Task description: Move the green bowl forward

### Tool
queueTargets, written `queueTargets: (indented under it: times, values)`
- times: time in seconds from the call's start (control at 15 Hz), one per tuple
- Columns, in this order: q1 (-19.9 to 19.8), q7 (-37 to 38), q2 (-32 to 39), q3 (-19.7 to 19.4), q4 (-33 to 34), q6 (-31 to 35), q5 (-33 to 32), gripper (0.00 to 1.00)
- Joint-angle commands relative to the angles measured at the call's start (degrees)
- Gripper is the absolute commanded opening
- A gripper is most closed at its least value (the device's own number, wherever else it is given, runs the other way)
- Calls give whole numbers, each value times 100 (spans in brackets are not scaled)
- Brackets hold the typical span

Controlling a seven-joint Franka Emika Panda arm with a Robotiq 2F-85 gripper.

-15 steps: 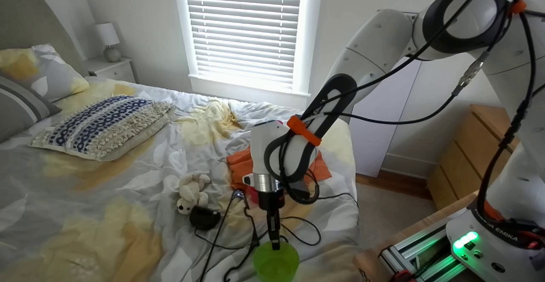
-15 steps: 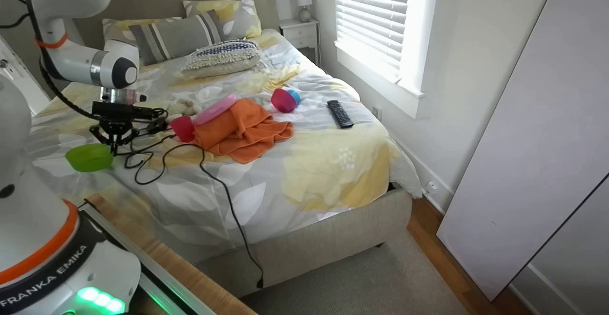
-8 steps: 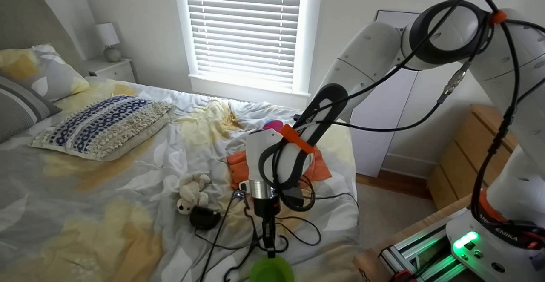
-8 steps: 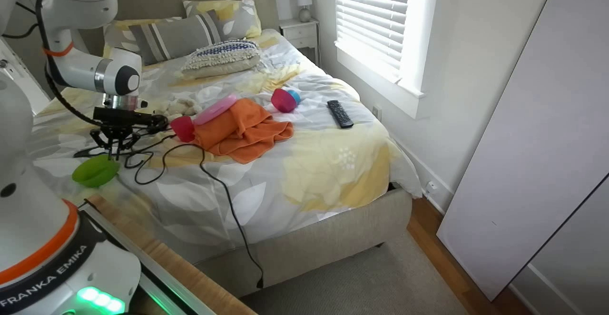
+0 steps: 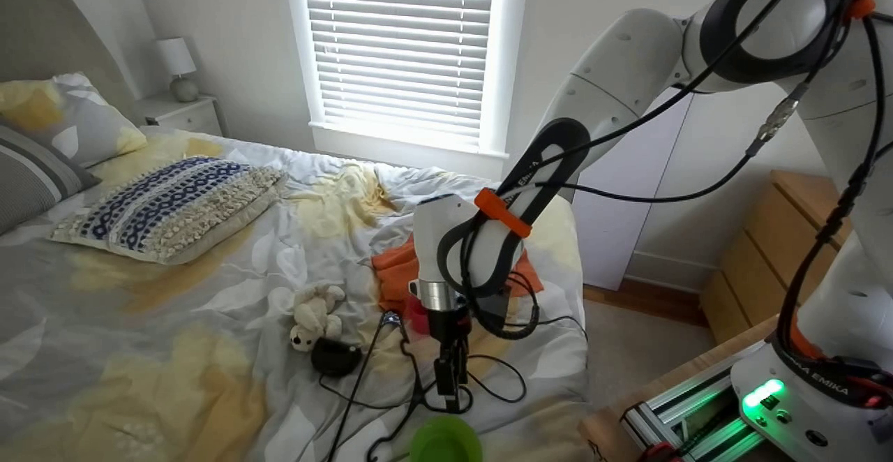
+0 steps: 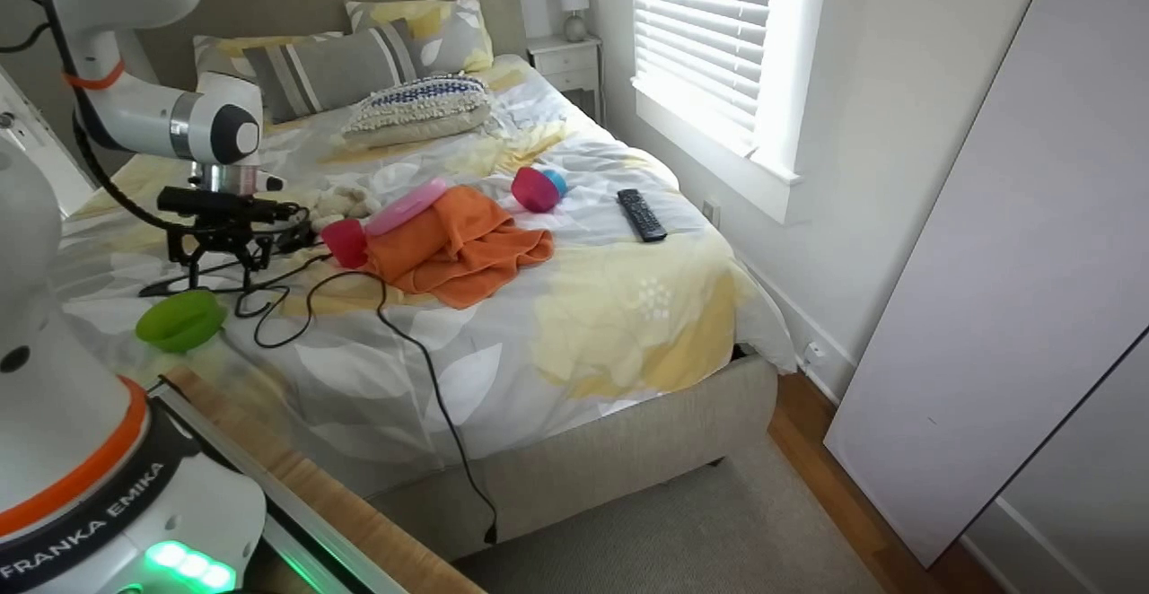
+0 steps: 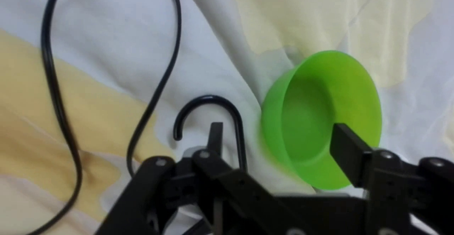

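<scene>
The lime-green bowl (image 7: pixel 319 121) rests on the bed, tilted so that its mouth faces partly sideways. It appears in both exterior views, near the robot's side of the bed (image 6: pixel 179 320) and cut by the lower picture edge (image 5: pixel 446 441) in one of them. My gripper (image 7: pixel 278 141) stands open just above the bowl, with its two fingers wide apart. Seen from the wrist, one finger (image 7: pixel 349 153) overlaps the bowl's inside, while the opposite finger (image 7: pixel 215 137) lies outside its rim. In an exterior view the gripper (image 6: pixel 220 284) is clear of the bowl and holds nothing.
A black hook (image 7: pixel 209 99) lies under the gripper, close to the bowl. Black cable (image 7: pixel 50 71) loops over the bedding. Farther off are an orange cloth (image 6: pixel 467 244), a pink bowl (image 6: pixel 537 190), a remote (image 6: pixel 641 215), a plush toy (image 5: pixel 314 315) and a black object (image 5: pixel 335 357).
One second ago the gripper was shut at the bowl's rim. Bowl and gripper came down together; since then the fingers have spread and the gripper has risen, while the bowl stayed put.
</scene>
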Motion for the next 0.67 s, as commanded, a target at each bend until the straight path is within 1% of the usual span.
queueTargets:
  times: [0.0, 0.2, 0.33, 0.47, 0.6]
  values:
    - [59, 978, -937, -121, -867, 95, 312, 100]
    - [10, 1580, -1608, -108, -1578, 449, 710, 100]
    - [65, 1991, -2033, -157, -1992, 672, 917, 100]
    - [170, 2526, -2499, -239, -2389, 807, 966, 100]
    - [336, 3171, -3000, -346, -2722, 833, 804, 100]
